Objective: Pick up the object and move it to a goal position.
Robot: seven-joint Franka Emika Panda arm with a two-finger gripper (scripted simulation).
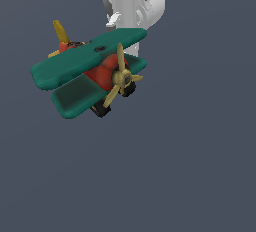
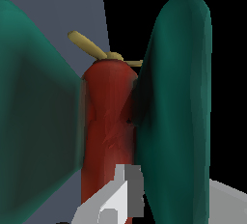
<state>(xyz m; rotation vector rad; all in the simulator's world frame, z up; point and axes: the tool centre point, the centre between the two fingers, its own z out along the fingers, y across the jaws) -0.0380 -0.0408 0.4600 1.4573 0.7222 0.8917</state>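
Observation:
The toy biplane (image 1: 92,73) has two teal-green wings, a red-orange body, a yellow propeller and tail, and black wheels. In the exterior view it is tilted, nose toward the camera, in the upper left part of the picture. My white arm (image 1: 131,6) comes down behind it, and the plane hides the fingers there. In the wrist view the plane (image 2: 108,117) fills the picture. My gripper (image 2: 116,184) straddles one green wing, with one finger between the two wings. One grey finger (image 2: 123,191) shows clearly, and part of the other shows beyond the right wing.
A plain grey-blue floor (image 1: 190,151) lies under and around the plane. No other object shows in either view.

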